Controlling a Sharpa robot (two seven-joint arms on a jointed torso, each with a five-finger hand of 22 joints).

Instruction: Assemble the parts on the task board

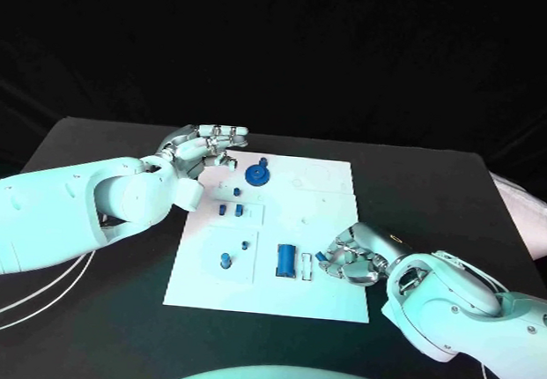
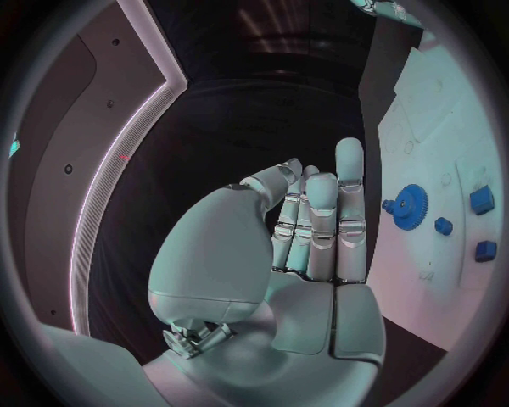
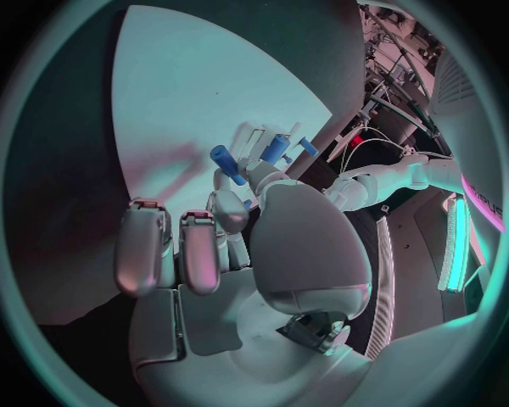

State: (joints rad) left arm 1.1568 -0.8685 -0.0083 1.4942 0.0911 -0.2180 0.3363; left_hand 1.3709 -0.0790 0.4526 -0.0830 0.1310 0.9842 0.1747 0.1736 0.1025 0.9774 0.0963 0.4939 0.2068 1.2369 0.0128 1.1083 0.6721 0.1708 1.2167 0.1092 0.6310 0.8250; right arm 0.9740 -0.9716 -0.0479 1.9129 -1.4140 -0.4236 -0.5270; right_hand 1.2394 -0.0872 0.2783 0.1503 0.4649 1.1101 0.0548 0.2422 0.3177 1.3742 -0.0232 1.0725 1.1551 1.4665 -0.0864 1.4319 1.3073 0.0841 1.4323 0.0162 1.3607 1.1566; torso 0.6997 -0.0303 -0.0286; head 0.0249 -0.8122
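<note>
**Operator:** Report part locations and the likely reason for the layout.

**Technician:** The task board [image 1: 294,288] lies flat at the centre of the worktop [image 1: 97,158]. A blue gear [image 1: 260,174] stands near the board's far left corner; several small blue pieces [image 1: 231,210] sit in marked fields along the left side; a blue cylinder [image 1: 287,260] lies in a field near the middle. Judgement: the fields separate the parts so that each can be picked singly.

**Operator:** Right hand?

**Technician:** The right hand [image 1: 357,255] is held well above the board, just beside the cylinder's field. In the right wrist view its fingertips pinch a small blue peg [image 3: 227,161], the other fingers [image 3: 142,246] curled beside it. Judgement: a fingertip hold leaves the peg's end free for insertion.

**Operator:** Left hand?

**Technician:** The left hand [image 1: 208,145] hovers at the board's far left edge, near the gear. Its fingers [image 2: 318,225] are partly bent and slightly apart, holding nothing. Judgement: it is parked clear, ready to take the gear.
</note>
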